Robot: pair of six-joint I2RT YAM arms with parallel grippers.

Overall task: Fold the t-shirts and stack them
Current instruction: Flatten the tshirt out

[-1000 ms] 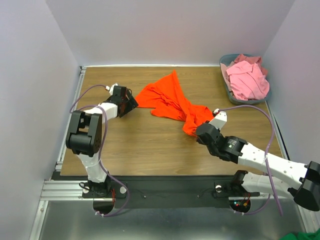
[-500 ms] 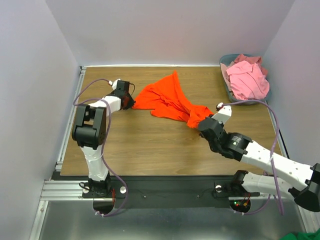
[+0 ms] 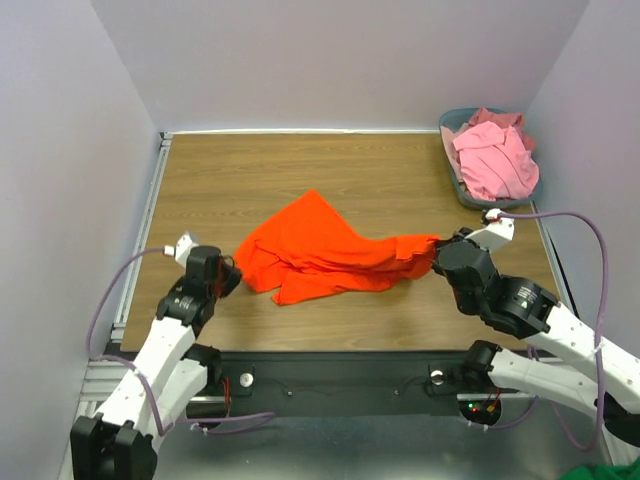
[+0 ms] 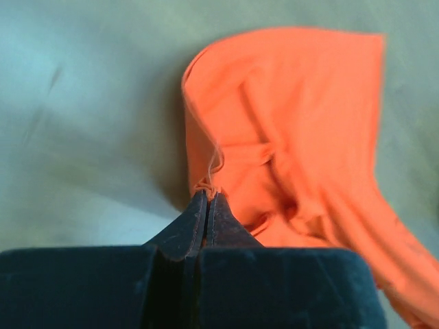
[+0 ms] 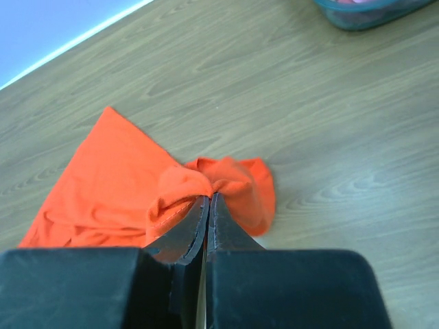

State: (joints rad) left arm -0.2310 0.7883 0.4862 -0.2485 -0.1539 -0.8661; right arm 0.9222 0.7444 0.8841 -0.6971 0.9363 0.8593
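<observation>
In the lower middle of the top view, a bright orange-red t-shirt (image 3: pixel 320 250) lies rumpled on a wooden table (image 3: pixel 300 170), stretched sideways between the two arms. At its left end the left gripper (image 3: pixel 234 277) reaches in from the lower left of the frame, its jaws closed together on the shirt's edge. At its right end, where the cloth narrows into a gathered twist, the right gripper (image 3: pixel 437 248) comes in from the lower right and pinches that bunched end with its jaws pressed together. The shirt's widest part rises to a point toward the centre of the table, and folds and wrinkles run along its length. In the upper right corner of the top view, a grey-blue basket (image 3: pixel 450 160) sits on the table at the far right edge, heaped with crumpled pink t-shirts (image 3: pixel 492 160), well apart from the orange-red one. The left wrist view is blurred; it shows the left gripper (image 4: pixel 207 199) with dark jaws meeting on a seamed hem of the orange-red t-shirt (image 4: pixel 295 123), the cloth spreading up and to the right. The right wrist view shows the right gripper (image 5: pixel 208 200) clamped on a knot of folded cloth, the orange-red t-shirt (image 5: pixel 116 178) fanning to the left over the wood grain, and the basket (image 5: pixel 363 17) just cutting into the upper right corner.
</observation>
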